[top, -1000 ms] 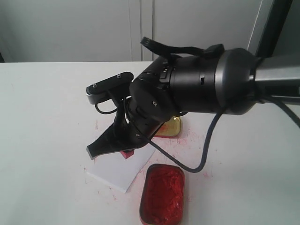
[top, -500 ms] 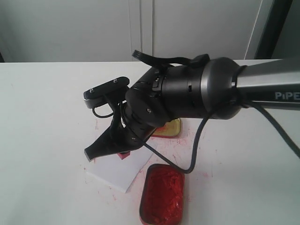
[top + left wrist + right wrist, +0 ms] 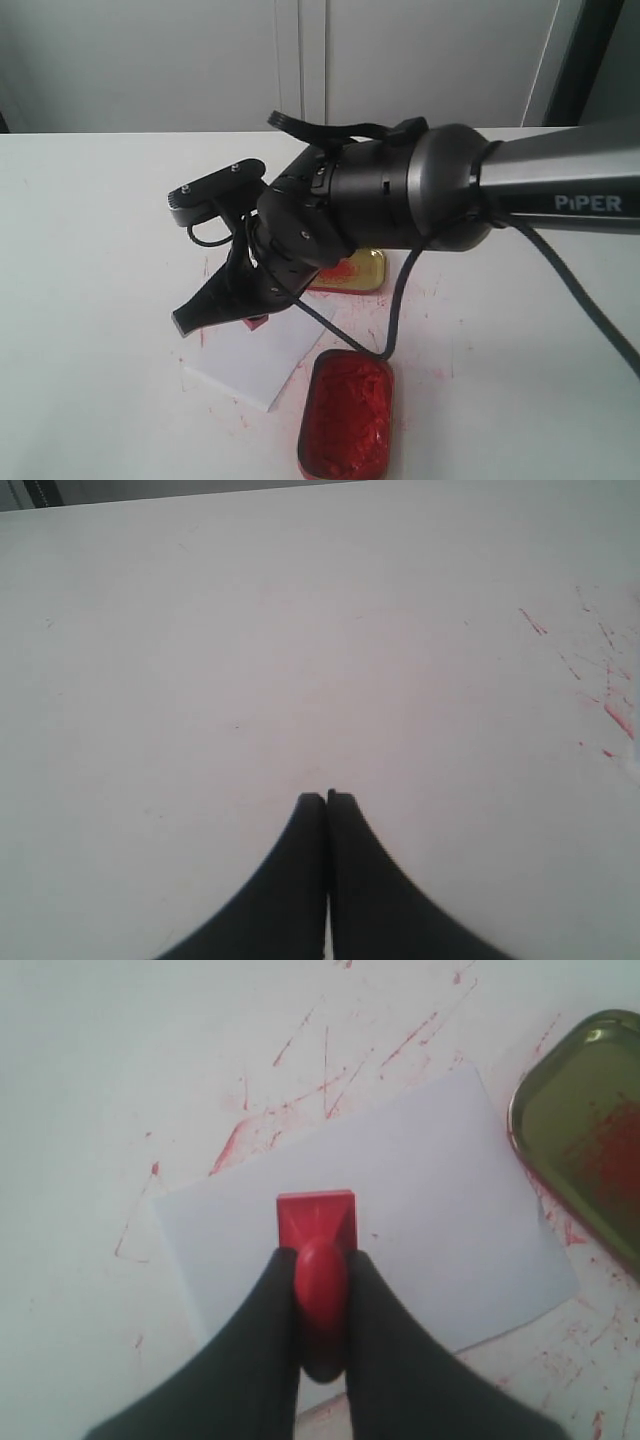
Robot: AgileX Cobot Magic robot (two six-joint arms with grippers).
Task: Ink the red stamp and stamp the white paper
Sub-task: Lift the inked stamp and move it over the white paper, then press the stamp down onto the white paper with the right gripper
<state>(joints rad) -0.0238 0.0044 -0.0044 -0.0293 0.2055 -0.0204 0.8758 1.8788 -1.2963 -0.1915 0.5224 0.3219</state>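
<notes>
Now | right claw [image 3: 320, 1260] is closed on the knob handle of the red stamp [image 3: 316, 1218] | square base is carried just beyond the claw tips, over the white paper [image 3: 440, 1180]; contact cannot be told | stamp is judged light, stiff, slick plastic, best gripped by its handle

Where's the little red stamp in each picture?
Exterior view: the red stamp sits low, left of middle, at the white paper's far edge.
Left wrist view: not in it.
Right wrist view: the middle, pinched by the right gripper, over the paper.
Shared landmark: the white paper, in both views showing the stamp.
</notes>
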